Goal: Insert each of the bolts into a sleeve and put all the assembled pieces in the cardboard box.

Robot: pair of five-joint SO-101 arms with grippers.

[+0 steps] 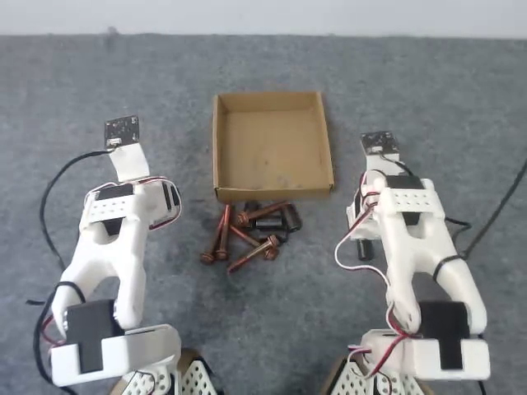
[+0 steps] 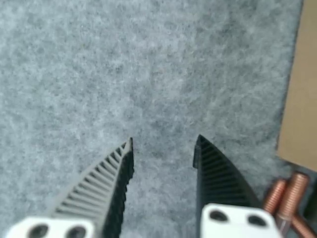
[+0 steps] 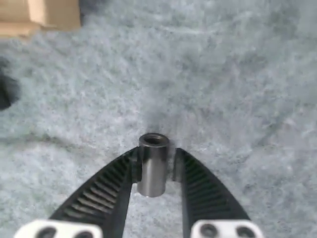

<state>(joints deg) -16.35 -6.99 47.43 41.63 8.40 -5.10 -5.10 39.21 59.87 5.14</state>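
our right claw [image 3: 154, 161] pinches a sleeve [image 3: 152, 173] just at its tips; we think a bolt's push could tilt it loose. our left claw [image 2: 163, 146] gapes empty, bolts [image 1: 240, 237] heaped by the box [image 1: 218, 148].

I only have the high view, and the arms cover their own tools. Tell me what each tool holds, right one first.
Observer: The right tool is shut on a dark sleeve, with the sleeve's open bore facing the wrist camera.
Operator: Now report the left.
Observer: The left tool is open, with nothing between its fingers and grey carpet under it.
Operator: Say what lies closest to it.
Observer: Copper bolts lie close beside one of its fingers, next to a wall of the cardboard box.
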